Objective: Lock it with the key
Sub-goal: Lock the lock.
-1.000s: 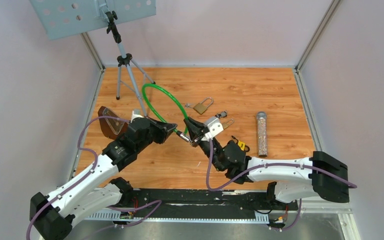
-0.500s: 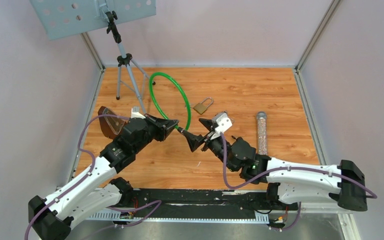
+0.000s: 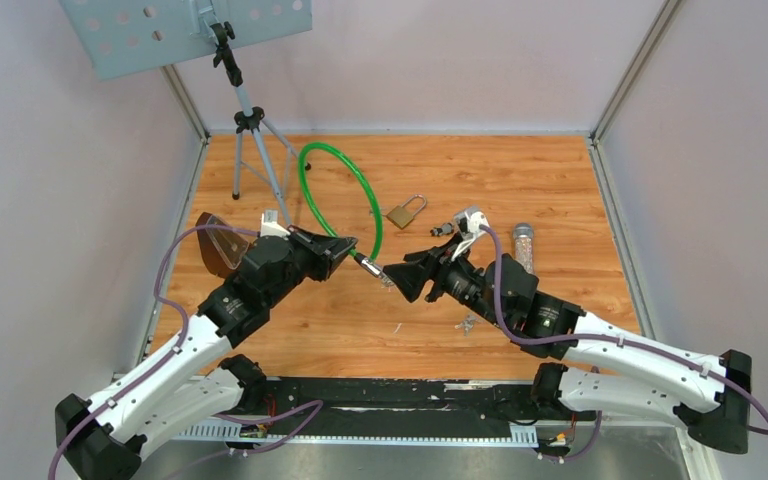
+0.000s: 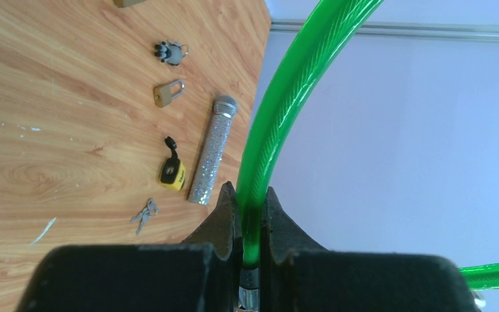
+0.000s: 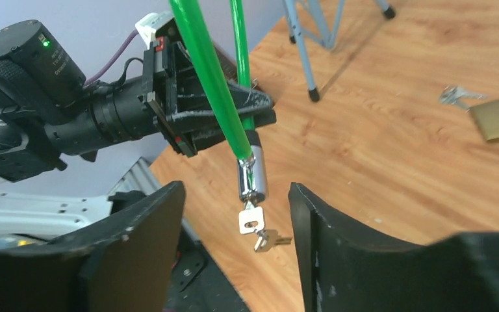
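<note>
**Key sits in the barrel, between the open right claw's fingers**

Key [image 5: 250,218] hangs from the lower end of the chrome barrel [image 5: 251,175], with a second key [image 5: 271,240] dangling beside it. The barrel caps one end of the green cable [image 5: 203,65], and both are held up off the worktop [image 3: 520,180].

The right claw [image 5: 237,195] is spread wide. One finger stands on either side of the barrel and key, and neither touches them.

The left claw [image 4: 249,198] is closed tight on the cable just above the barrel. The cable runs up out of its grip and arches round in a loop.

On the worktop beyond lie a brass padlock [image 4: 167,92], a glitter tube [image 4: 209,153], a small yellow item [image 4: 172,174] and loose keys [image 4: 144,214].
</note>
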Tool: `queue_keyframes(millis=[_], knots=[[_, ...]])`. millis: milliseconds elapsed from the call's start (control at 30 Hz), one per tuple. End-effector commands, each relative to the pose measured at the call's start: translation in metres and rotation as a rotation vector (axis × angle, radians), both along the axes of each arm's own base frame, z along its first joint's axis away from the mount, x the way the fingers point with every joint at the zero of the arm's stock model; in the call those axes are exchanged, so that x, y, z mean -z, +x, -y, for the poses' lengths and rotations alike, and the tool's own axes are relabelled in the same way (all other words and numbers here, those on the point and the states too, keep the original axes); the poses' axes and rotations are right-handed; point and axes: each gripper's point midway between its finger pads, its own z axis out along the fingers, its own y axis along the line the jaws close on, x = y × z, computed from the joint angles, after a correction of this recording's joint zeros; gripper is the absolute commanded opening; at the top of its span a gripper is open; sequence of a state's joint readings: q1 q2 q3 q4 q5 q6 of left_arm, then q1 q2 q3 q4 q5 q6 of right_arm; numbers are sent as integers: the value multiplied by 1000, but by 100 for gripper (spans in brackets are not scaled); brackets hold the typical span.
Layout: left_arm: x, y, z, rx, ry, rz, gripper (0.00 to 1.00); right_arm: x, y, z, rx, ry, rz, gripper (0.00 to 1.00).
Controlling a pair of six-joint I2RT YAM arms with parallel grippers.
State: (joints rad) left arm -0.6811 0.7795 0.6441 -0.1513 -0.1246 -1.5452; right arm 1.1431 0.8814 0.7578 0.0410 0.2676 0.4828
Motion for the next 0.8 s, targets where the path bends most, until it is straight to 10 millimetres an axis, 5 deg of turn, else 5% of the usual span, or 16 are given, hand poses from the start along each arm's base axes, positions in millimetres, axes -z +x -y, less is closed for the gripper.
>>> queue_keyframes(millis=[0,233,433,767], knots=[[-68,-1,1,12,-112,179,0,1,-19,-6,-110,87,-155,57],[-75,-5,3,37,-130,202,0,4,-13,-5,-124,103,-240,53],[-85,-5,5,47,-149,232,0,15,-20,-17,-207,64,-281,64],[-87,-7,7,58,-156,236,0,12,-16,-21,-203,87,-293,46]])
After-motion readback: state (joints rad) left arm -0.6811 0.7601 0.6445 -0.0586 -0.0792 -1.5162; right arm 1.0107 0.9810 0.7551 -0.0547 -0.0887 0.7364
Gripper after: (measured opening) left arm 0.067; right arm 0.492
